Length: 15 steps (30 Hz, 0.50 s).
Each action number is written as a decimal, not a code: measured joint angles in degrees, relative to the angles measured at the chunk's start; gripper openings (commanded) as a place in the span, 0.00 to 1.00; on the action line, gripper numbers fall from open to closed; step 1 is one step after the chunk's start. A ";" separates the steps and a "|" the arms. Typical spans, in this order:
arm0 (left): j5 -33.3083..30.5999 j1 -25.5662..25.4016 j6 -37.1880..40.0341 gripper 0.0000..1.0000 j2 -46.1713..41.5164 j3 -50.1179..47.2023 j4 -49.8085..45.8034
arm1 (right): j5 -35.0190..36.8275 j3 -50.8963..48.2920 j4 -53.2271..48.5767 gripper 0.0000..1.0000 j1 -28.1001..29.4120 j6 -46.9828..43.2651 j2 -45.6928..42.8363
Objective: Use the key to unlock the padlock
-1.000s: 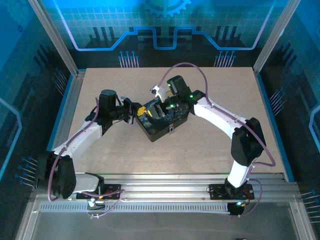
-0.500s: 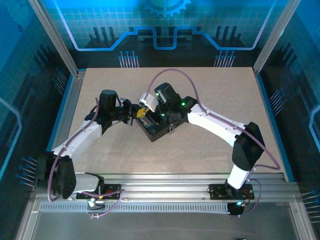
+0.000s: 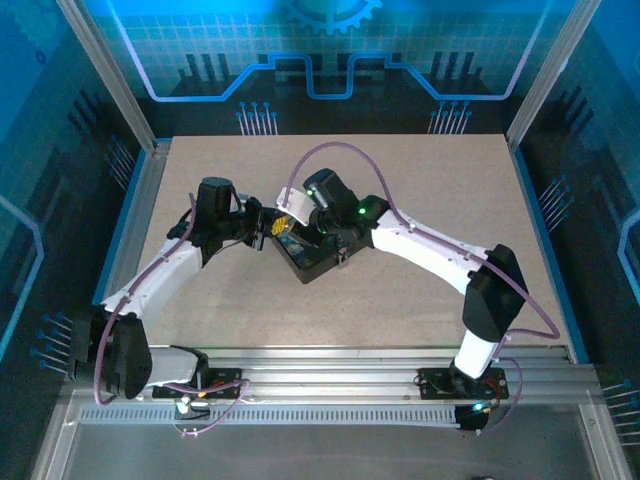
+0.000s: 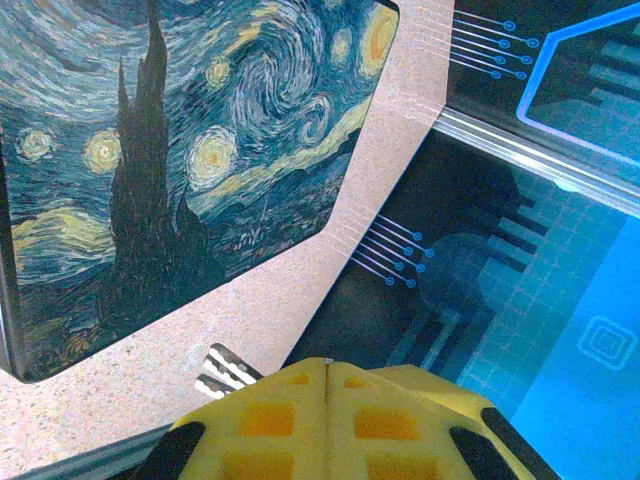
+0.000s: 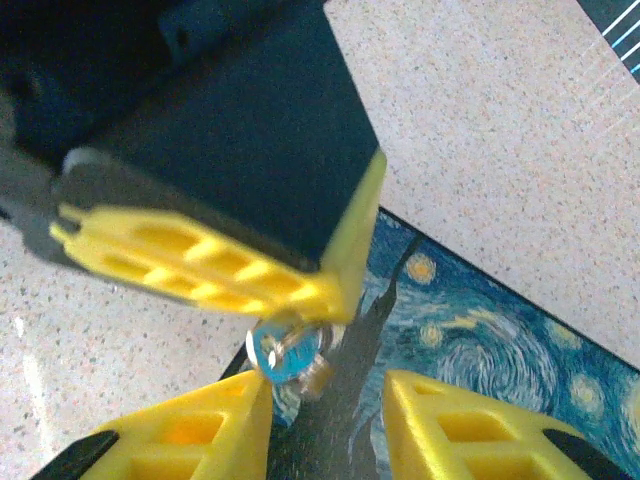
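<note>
Top external sits high behind the arm bases, looking down on the whole table (image 3: 430,270). Left wrist looks close along the painted box lid (image 4: 150,150) toward the blue right-hand wall (image 4: 560,300). Right wrist, closer yet, looks down on one lid corner; all three share that lid.

Speckled beige table (image 3: 300,315) inside blue circuit-patterned walls (image 3: 420,50).

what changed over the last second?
Right gripper turned in place above the box, beside the left gripper; its open jaws now sit by the key that appears pinched there. The box and left gripper stayed put.
</note>
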 measured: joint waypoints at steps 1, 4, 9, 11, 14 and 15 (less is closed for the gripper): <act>-0.07 0.00 0.11 0.00 -0.11 0.11 -0.35 | 0.00 -0.72 0.24 0.32 -0.02 -0.55 -0.74; -0.09 0.00 0.13 0.00 -0.28 0.17 -1.14 | 0.15 -3.13 1.77 0.31 0.07 -2.80 -3.34; -0.11 0.00 0.50 0.00 -0.33 0.76 -2.62 | 0.46 -6.36 6.25 0.31 0.48 -6.75 -6.05; -0.11 0.00 0.52 0.00 -0.33 0.96 -2.84 | 0.57 -6.99 7.65 0.31 0.90 -8.15 -6.23; -0.11 0.00 0.52 0.00 -0.33 0.96 -2.95 | 0.63 -7.13 8.59 0.31 1.79 -9.97 -6.23; -0.11 0.00 0.52 0.00 -0.33 0.96 -3.02 | 0.66 -7.10 9.11 0.31 2.14 -10.62 -6.23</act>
